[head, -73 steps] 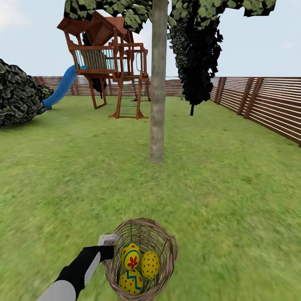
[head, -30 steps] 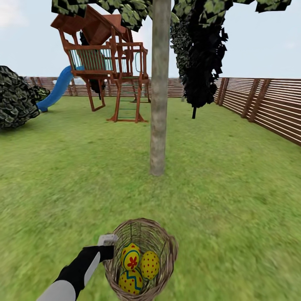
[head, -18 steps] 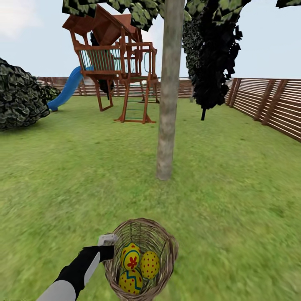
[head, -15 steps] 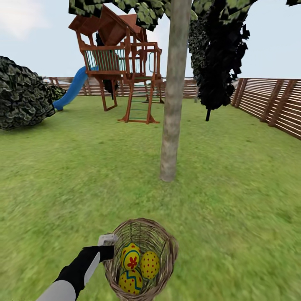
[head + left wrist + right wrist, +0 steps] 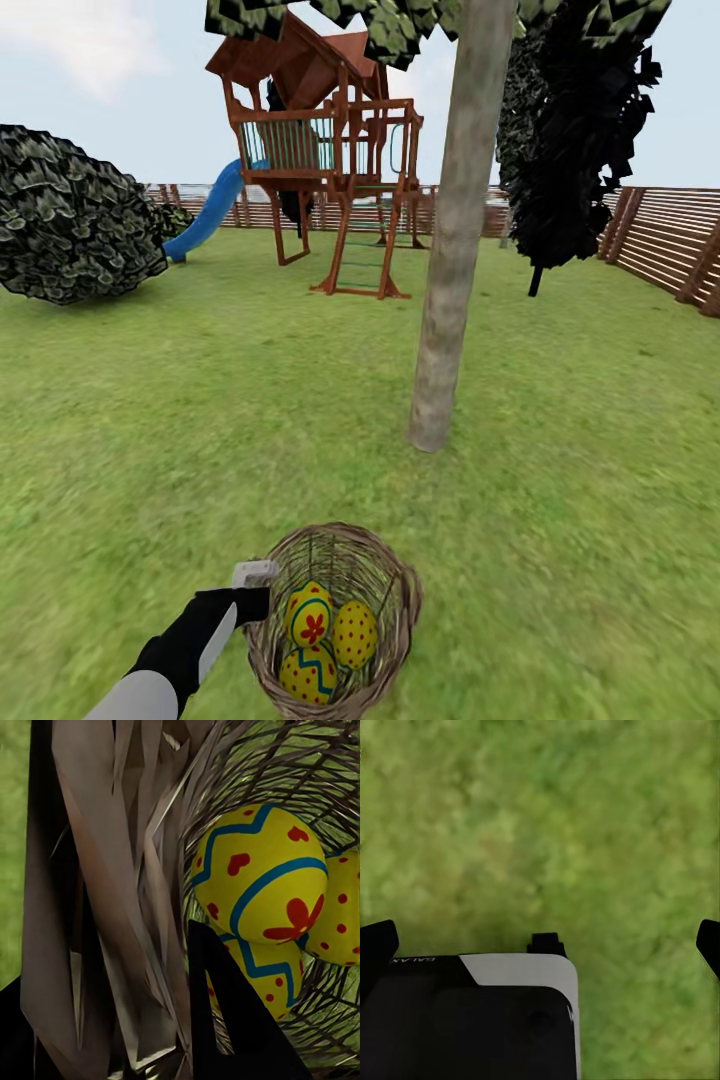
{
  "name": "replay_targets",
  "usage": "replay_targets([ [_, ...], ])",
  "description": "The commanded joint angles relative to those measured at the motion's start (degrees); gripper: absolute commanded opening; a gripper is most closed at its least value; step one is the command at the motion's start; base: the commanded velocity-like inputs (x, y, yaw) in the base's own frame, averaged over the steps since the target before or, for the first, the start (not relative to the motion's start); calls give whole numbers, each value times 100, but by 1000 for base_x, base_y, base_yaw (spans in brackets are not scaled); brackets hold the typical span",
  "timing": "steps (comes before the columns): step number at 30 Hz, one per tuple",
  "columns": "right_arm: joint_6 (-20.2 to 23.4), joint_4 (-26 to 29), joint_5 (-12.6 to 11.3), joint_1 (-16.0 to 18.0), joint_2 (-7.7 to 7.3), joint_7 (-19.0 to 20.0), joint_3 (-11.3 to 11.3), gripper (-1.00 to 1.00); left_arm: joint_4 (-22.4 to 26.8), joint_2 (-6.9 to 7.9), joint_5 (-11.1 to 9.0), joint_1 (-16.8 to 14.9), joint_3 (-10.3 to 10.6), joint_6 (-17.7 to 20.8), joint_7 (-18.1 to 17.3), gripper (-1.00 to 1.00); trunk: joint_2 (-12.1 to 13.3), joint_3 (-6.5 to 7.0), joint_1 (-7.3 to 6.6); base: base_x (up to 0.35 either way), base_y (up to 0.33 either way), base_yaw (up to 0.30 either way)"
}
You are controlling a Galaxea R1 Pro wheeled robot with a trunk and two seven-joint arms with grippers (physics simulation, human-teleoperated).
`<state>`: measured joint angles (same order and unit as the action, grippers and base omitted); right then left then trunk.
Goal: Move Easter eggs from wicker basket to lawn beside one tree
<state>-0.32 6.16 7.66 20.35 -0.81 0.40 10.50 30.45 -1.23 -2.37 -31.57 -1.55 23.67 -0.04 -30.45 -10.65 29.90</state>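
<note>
Lawn point(image 5: 150, 420), mottled green, runs beneath everything from the bottom edge of your head view to the fence point(image 5: 660, 235). Bottom centre: wicker basket point(image 5: 335, 620), its left rim pinched in your left gripper point(image 5: 262, 598). Inside the basket: three Easter eggs point(image 5: 330, 640), touching one another. Right gripper point(image 5: 540, 945): fingertips far apart at both frame edges over bare grass, holding nothing. Centre right, beyond the basket: tree point(image 5: 450, 270), grey-brown trunk. Left: round bush point(image 5: 75, 230). Upper centre: wooden play tower point(image 5: 320, 150) with blue slide point(image 5: 205, 215).

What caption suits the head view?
Left gripper carries the wicker basket of three Easter eggs toward the tree.
</note>
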Motion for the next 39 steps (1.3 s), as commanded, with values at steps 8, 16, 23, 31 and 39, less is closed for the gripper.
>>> replay_targets([
  [8,1,-1,60,4,0,12,48,100,5,-8,-88,-6,-21,33,-5,-100,-9,-9,5,331,0,0],
  [16,1,-1,60,4,-1,13,48,100,5,8,-88,-3,-21,33,-5,-100,-9,-9,5,331,0,0],
  [23,5,-1,55,4,2,39,48,100,6,8,-88,-2,-21,40,-5,-100,-9,-9,5,333,0,0],
  [31,3,-1,60,4,1,39,48,100,5,0,-88,-3,-20,41,3,-100,-9,-9,5,338,0,0],
  [39,2,-1,58,4,0,39,48,100,7,-1,-86,-4,-17,37,12,-100,-9,-9,5,328,-7,0],
])
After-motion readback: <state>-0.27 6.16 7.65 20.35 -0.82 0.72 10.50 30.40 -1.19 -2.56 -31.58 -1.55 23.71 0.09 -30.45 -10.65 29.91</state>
